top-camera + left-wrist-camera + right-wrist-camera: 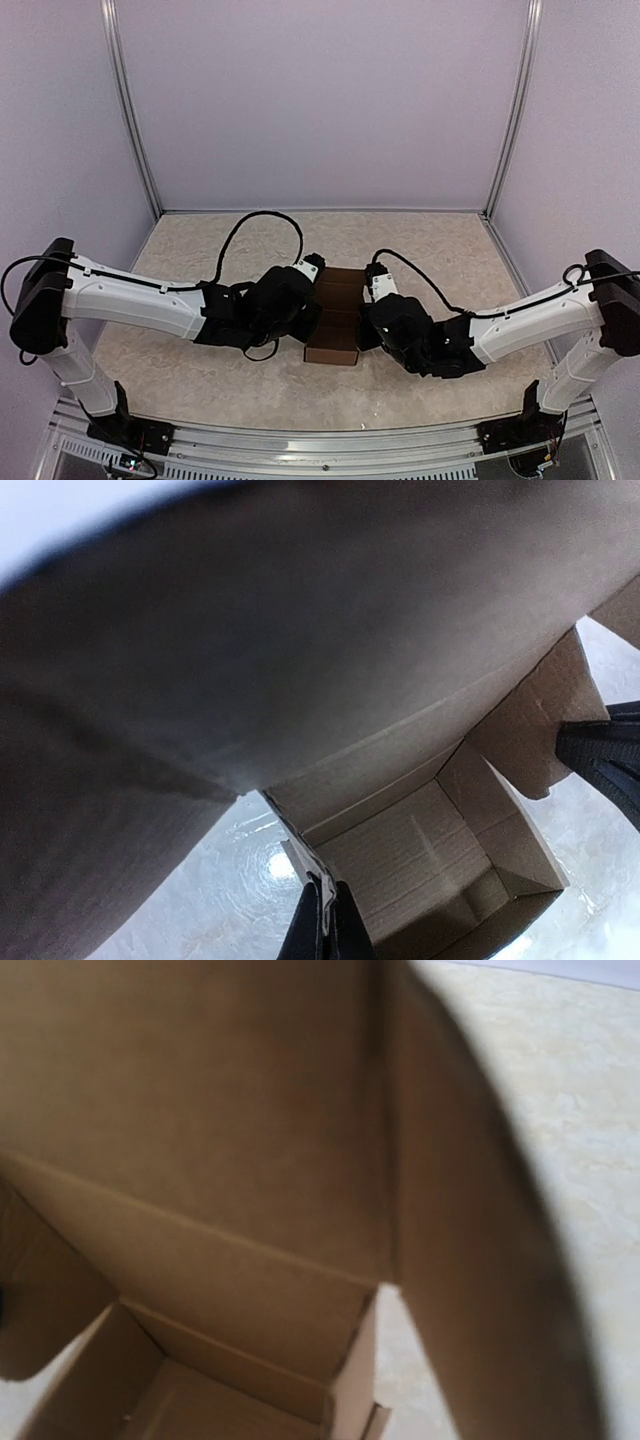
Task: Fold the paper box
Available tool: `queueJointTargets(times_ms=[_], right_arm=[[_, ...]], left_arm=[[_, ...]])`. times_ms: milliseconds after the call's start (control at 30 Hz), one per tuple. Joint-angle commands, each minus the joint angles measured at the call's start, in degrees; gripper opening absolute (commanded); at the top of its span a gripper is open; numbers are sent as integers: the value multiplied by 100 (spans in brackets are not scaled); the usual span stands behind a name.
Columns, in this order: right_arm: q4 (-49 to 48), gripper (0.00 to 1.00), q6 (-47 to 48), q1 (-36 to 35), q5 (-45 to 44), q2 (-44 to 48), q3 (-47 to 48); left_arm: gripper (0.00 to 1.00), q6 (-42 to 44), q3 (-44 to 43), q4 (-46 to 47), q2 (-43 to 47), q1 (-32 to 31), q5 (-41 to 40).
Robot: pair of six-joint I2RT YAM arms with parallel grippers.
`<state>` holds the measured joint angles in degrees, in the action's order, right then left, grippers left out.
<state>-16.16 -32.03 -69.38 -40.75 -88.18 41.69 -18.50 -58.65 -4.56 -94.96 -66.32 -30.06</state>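
Plain brown cardboard crowds both wrist lenses: the paper box sits near the middle of the beige speckled table, slightly toward its near edge, between the two arms. Its tray appears formed, walls up, while the tall lid panel stands open and a rounded side flap hangs untucked; closing and tucking seem left. Fingers of the left gripper sit nearly together, apparently pinching a tray wall; the right gripper cannot be read. Arms hem the box left and right; tabletop runs bare toward the far edge.
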Motion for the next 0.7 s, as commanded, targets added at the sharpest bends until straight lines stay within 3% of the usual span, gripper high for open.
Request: queueJointTargets(times_ms=[0,667], right_arm=[[21,0,-107,-169,-80,-149,116],[300,0,-656,-748,-752,-551,-4]], left_arm=[[0,-303,9,122,-122,-91,40],[0,-1030,521,204,-61,-626,-532]])
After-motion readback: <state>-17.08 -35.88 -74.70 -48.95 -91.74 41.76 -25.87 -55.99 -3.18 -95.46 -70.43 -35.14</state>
